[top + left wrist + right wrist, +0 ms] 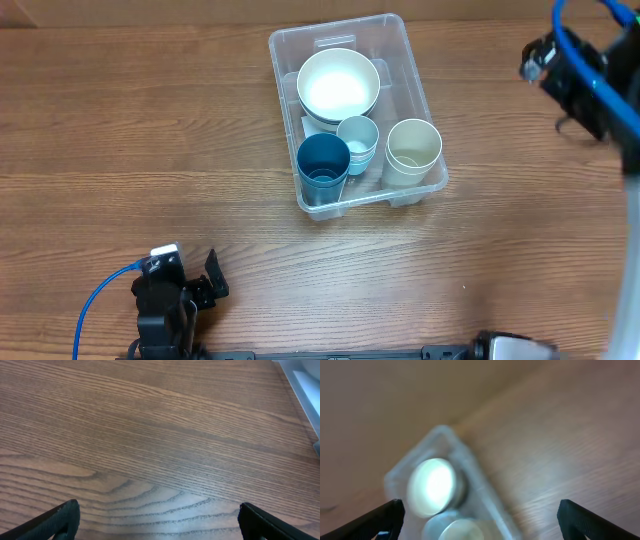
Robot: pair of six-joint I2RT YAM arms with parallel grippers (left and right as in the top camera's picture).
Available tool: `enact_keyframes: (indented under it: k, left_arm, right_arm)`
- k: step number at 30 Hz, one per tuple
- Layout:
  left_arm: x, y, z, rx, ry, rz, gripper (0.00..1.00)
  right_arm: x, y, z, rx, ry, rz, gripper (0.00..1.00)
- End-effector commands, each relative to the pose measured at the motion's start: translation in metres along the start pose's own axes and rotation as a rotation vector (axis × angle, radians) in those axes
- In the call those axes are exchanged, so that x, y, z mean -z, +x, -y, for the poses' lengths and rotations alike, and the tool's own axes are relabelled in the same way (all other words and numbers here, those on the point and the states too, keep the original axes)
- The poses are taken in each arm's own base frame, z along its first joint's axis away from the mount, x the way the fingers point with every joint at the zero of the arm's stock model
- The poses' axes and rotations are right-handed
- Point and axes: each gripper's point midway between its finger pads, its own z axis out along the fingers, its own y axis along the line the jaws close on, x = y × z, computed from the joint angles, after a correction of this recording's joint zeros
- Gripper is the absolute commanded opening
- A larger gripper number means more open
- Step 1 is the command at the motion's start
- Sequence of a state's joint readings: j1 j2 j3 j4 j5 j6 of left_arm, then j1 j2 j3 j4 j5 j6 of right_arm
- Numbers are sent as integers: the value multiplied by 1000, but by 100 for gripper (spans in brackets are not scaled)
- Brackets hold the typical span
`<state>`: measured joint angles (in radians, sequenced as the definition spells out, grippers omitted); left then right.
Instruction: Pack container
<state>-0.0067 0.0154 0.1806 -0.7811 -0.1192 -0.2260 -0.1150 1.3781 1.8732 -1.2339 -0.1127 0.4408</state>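
Clear plastic, the container (400, 70) sits near the middle of the table (120, 120), holding stacked white bowls (338, 85) at its far end and, upright at its near end, a dark blue cup (323, 165), a pale blue cup (358, 135) and a cream cup (413, 148). Nothing loose shows on the wood, so I judge the packing all but done. My left gripper (159, 520) hangs released and empty low over bare wood, and my right gripper (480, 515) is spread and empty, well off to the container's right; the next move calls only for keeping clear.

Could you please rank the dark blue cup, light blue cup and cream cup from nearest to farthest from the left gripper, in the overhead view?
1. Dark blue cup: near left corner of the container.
2. Light blue cup: just behind it, mid-container.
3. Cream cup: near right corner.
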Motion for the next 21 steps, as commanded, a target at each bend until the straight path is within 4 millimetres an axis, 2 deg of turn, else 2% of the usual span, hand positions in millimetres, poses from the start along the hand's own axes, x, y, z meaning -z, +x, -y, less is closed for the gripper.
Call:
enact_keyframes:
  k: [1,3,4,9,14,17,21]
  left_arm:
    - [-1,1,1,-19,9,5,100]
    - [-1,1,1,-19,9,5,100]
    - [-1,1,1,-19,9,5,100]
    - [-1,1,1,-19,9,5,100]
    - [-1,1,1,-19,9,5,100]
    - [-1,1,1,-19,9,5,100]
    - [-1,1,1,-19,9,5,100]
  right_arm:
    - [48,46,-6,53,-76,21,100]
    - [58,70,7,57,-79,17,100]
    - [64,94,21,56,-75,10,100]
    - [78,184,77,49,-44,-39,100]
    - [106,267,129,4,119,-283,100]
    - [102,257,124,13,91,-236,100]
    - [101,257,124,12,97,-248,100]
